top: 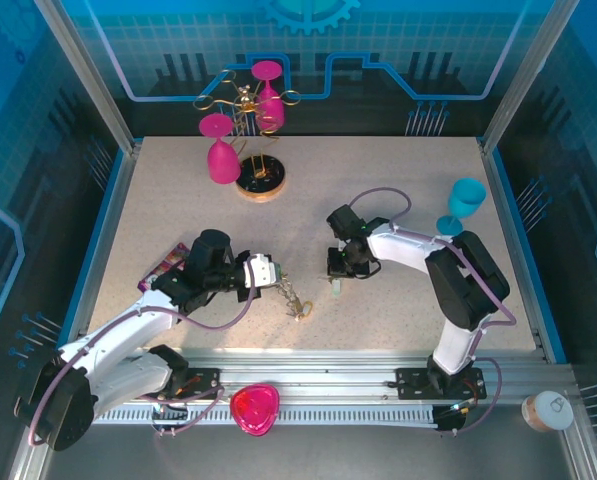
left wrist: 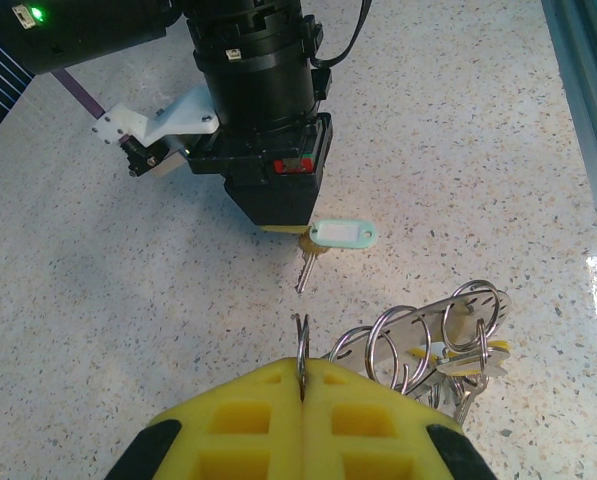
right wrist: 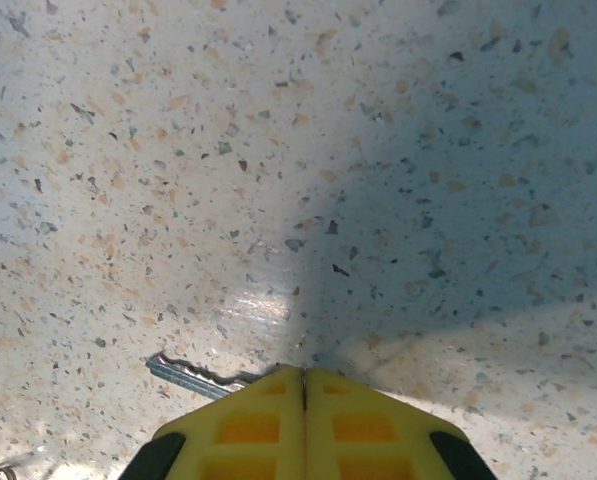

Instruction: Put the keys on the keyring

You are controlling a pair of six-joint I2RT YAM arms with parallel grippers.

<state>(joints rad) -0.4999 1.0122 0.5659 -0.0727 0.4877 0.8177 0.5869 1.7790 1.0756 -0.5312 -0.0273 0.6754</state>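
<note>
**Top external.** The left gripper [top: 277,282] is recorded raised over the table [top: 408,200]. It is pressed together on the keyring [top: 296,302], which trails from its tips toward mid-table. The right gripper [top: 336,282] is pointed downward just to the right, apart from the keyring, with a key [top: 336,291] at its tips.

**Left wrist.** The yellow fingers [left wrist: 248,410] are closed on one thin silver loop of the keyring [left wrist: 418,335]. The rest is seen as a bunch of overlapping silver wire rings on a flat piece, hanging to the right. Yellowish key heads are tucked beneath it. The key [left wrist: 305,270] is pinched by the right gripper [left wrist: 283,228], with its blade pointed toward the held loop and a teal tag [left wrist: 342,234] beside its head. A clear gap is noted between blade and loop.

**Right wrist.** The right gripper [right wrist: 305,385] is shut, and the silver blade of the key [right wrist: 193,373] protrudes to the left at the fingertips, above the speckled surface.

**Progress (judged).** Some keys appear already mounted. The pinched key is not yet threaded. It has to be brought to the loop and worked on.
</note>
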